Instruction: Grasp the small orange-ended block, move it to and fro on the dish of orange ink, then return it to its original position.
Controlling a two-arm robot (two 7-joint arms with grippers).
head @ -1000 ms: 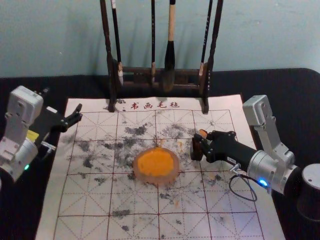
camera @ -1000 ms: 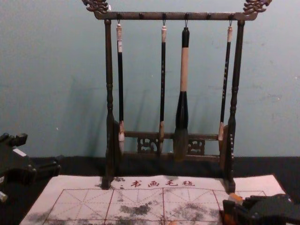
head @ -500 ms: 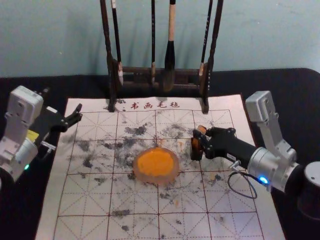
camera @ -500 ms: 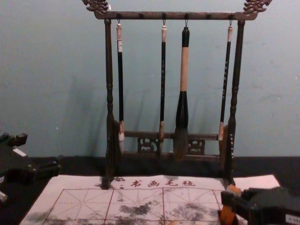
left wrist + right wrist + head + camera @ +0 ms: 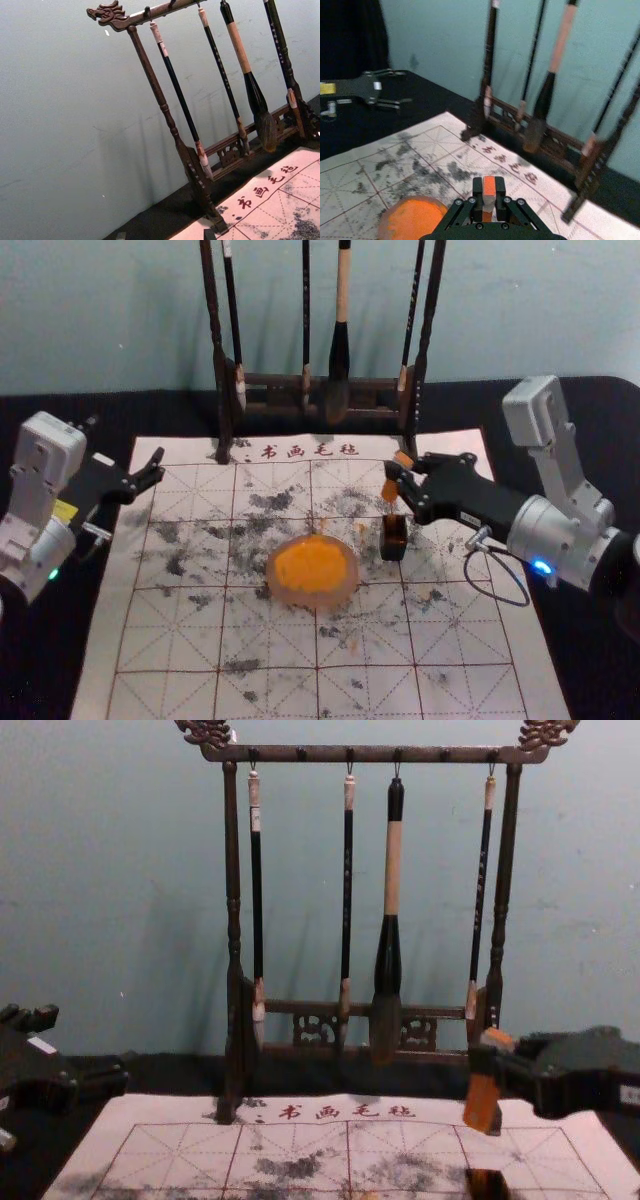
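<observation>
Right gripper (image 5: 490,1066) masks the middle of the orange block (image 5: 481,1104); frame edges crop the dark box (image 5: 487,1183) in the chest view, the ink dish (image 5: 416,220) in the right wrist view, the brush rack (image 5: 272,381) in the head view

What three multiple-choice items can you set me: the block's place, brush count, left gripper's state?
1. Where is the block?
A. On the ink dish
B. In the right gripper
C. Inside the dark box

2. How many brushes hang on the rack?
A. Two
B. Six
C. Four

3. How is the left gripper?
A. Open
B. Shut
C. Gripping a brush

1 B: the right wrist view shows it between the fingertips.
2 C: four hang in the chest view.
3 A: its fingertips stand apart in its wrist view.
</observation>
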